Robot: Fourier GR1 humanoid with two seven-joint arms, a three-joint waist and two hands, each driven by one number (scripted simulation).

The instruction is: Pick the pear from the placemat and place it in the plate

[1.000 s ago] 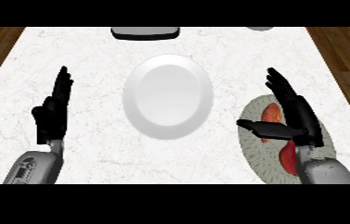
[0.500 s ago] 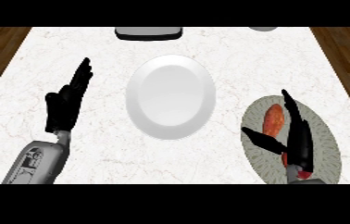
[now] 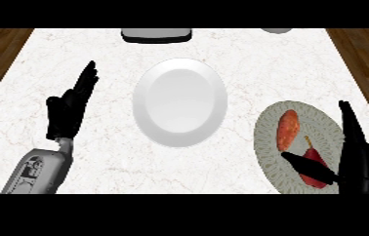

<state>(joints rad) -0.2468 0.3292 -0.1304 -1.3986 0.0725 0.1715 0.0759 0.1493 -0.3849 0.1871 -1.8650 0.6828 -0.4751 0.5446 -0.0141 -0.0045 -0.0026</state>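
Pear (image 3: 311, 164): a dark red pear lies on the round, patterned placemat (image 3: 268, 132) at the desk's right side, its thin stem pointing up and away from the robot.
Neighbour on the mat: an orange-red oblong vegetable (image 3: 287, 129) rests just beside the pear, toward the plate.
Right hand (image 3: 353, 147): it stands at the view's right edge, over the mat's outer rim, fingers straight and extended; the thumb reaches across the pear's lower part, so the hand is open and not yet wrapped round the fruit.
Plate (image 3: 180, 102): a white plate sits in the middle of the desk, well apart from the mat, with nothing on it.
Left hand (image 3: 69, 108): open, fingers straight and pointing up, it rests at the left of the desk, apart from the plate.
Desk (image 3: 108, 45): a pale marbled top; a dark-rimmed object (image 3: 156, 34) and a small grey one (image 3: 276, 30) show at its far edge, both cut off.
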